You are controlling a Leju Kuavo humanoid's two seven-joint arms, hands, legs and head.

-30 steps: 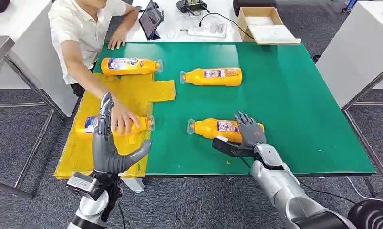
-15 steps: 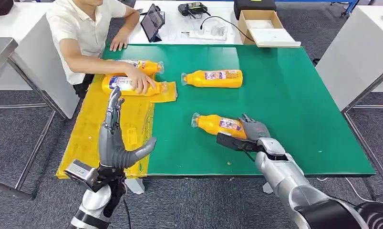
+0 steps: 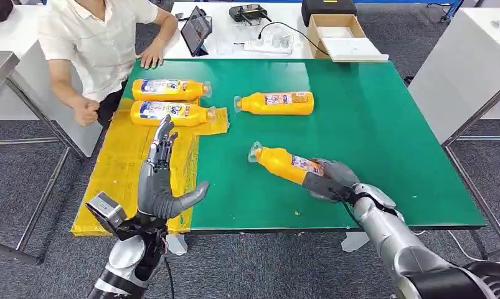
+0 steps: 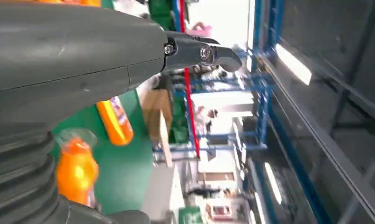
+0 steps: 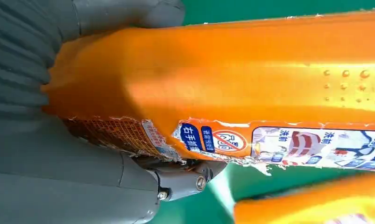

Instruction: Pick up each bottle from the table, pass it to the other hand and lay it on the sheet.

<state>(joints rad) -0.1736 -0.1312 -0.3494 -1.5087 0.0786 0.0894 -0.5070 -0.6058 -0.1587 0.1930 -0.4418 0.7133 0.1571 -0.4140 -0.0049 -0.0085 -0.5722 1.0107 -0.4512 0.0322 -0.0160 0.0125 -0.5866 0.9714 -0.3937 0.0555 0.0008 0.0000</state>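
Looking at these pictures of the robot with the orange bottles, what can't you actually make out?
- Base of the held bottle: in the head view the right hand wraps it.
- Its label: in the right wrist view torn, fine print too small to read.
- Whether that bottle is clear of the table: cannot tell.
- Left wrist view: left hand covers the near scene; the background is blurred.

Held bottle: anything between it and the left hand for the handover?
Nothing visible. The right hand grips the bottle by its base, cap pointing toward the open left hand. Between them lies bare green table.
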